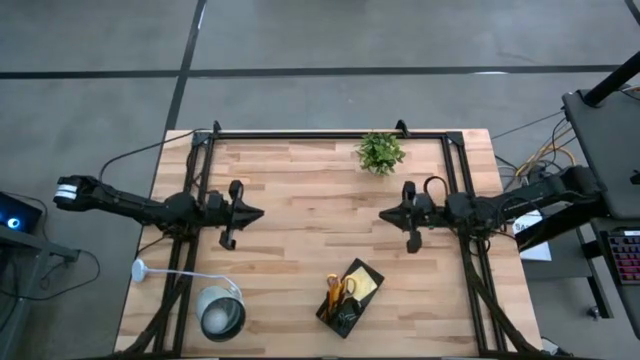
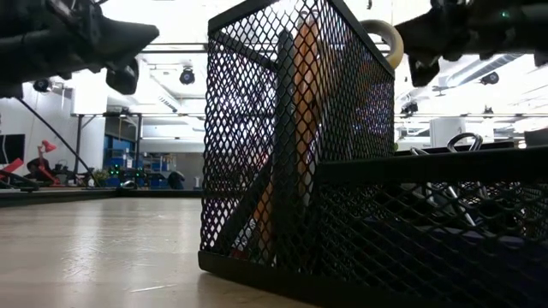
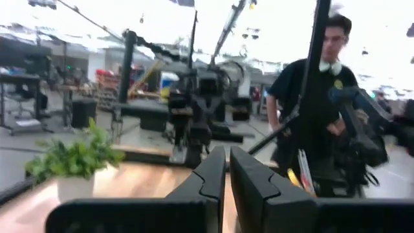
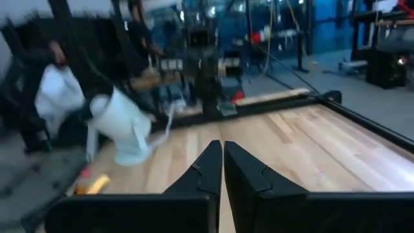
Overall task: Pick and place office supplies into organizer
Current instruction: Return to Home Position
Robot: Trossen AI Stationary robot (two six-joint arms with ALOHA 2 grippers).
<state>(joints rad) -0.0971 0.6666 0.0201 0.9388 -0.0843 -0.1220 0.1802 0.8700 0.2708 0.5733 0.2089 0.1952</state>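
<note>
Fingers (image 3: 210,178) of the left gripper (image 1: 258,213) and right gripper (image 1: 384,215) are closed on nothing, both well beyond the organizer (image 2: 248,111) holding the scissors (image 1: 336,290), so retract each arm straight back, away from it.

left arm (image 1: 140,205): dark, white-banded end | right arm (image 1: 500,208): dark | left gripper (image 3: 227,154): black, angular

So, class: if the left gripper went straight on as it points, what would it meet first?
Probably the right gripper, facing the left gripper across bare tabletop; nothing shows between them, though relative height is unclear.
</note>
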